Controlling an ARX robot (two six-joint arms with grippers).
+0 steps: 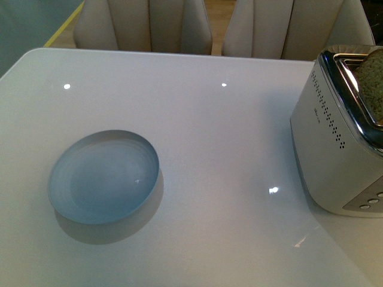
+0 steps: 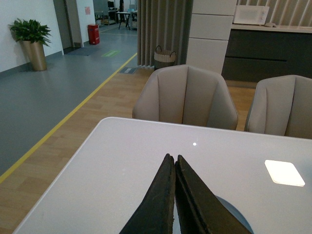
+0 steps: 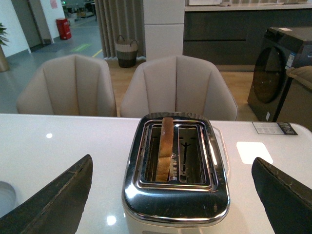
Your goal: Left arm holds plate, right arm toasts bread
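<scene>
Plate (image 1: 103, 177): a pale blue, shallow round plate sits bare on the glossy white table (image 1: 209, 149), at about 8 o'clock from the table's centre in the front view; a sliver of its rim shows just beyond the left gripper in the left wrist view.
Bread (image 3: 165, 147): one slice stands on edge in one of the toaster's two slots, its brown crust rising above the chrome top; the other slot shows only its wire rack.
Toaster (image 1: 335, 143): a silver toaster stands at 3 o'clock on the table, well apart from the plate.
Left gripper (image 2: 174, 195): black fingers pressed together with nothing between them, poised above the table near the plate.
Right gripper (image 3: 170, 195): fingers spread wide, one on each side of the toaster, holding nothing.
Chairs (image 1: 143, 24): two beige chairs stand at the table's far edge, at 12 o'clock.
</scene>
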